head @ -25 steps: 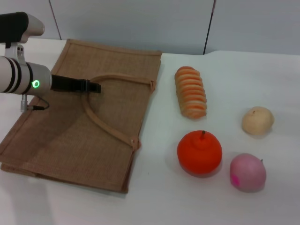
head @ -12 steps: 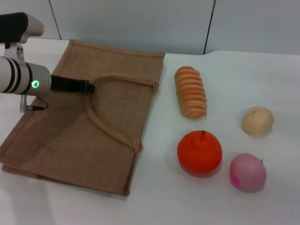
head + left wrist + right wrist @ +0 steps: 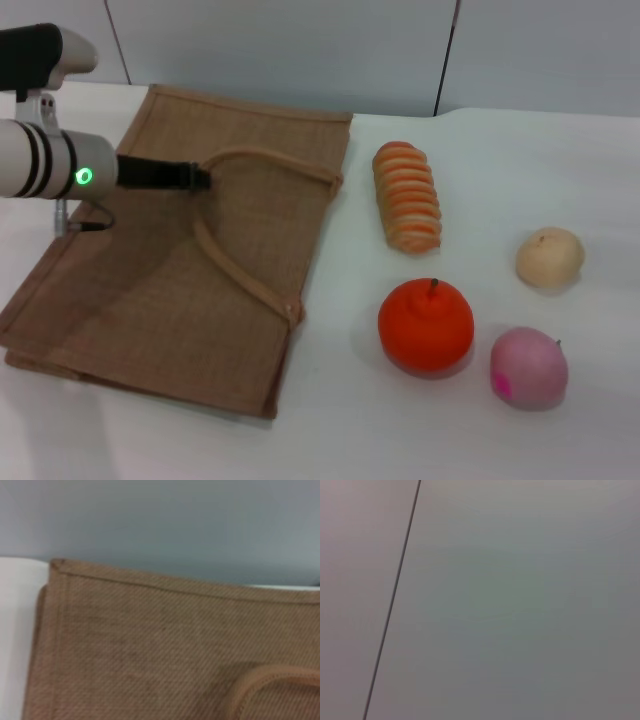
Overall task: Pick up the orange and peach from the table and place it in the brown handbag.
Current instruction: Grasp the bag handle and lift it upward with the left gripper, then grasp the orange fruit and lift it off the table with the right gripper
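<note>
A white cylindrical left forearm [image 3: 35,160] is seen, ringed by two black bands and fitted with a glowing green indicator light [image 3: 85,177]. A thin dark cable loops beneath the forearm. A black slim left gripper [image 3: 200,178] extends from it. A black-and-white housing sits above.

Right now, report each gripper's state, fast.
Left gripper: shut on the handle of the brown handbag.
Right gripper: not in view.
</note>
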Robot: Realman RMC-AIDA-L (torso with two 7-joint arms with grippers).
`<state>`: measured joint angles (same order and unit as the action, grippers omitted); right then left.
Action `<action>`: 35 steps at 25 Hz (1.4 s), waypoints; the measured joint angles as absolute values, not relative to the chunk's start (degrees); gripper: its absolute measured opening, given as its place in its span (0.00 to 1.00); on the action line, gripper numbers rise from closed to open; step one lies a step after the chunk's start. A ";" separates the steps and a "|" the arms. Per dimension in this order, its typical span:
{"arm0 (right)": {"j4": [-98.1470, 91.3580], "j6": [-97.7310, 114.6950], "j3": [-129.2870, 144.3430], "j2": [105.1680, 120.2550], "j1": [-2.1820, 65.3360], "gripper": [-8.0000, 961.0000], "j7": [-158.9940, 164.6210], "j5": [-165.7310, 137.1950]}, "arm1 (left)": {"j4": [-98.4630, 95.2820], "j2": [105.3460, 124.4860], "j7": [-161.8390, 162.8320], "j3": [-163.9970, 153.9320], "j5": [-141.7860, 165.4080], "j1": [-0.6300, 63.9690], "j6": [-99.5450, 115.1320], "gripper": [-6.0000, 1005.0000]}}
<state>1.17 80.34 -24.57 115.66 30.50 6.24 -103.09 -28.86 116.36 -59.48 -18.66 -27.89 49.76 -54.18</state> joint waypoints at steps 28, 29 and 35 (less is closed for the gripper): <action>-16.24 79.72 5.16 114.56 37.50 0.80 43.95 -116.54 | -27.24 116.09 -85.71 -18.00 -64.36 41.96 -72.23 0.12; -16.71 80.25 5.83 114.39 37.79 0.80 45.13 -117.64 | -27.24 116.07 -86.53 -18.00 -65.86 41.41 -73.09 0.12; -19.20 83.97 8.53 113.72 39.27 0.80 51.19 -124.21 | -27.24 116.01 -90.49 -18.02 -72.11 38.95 -78.09 0.12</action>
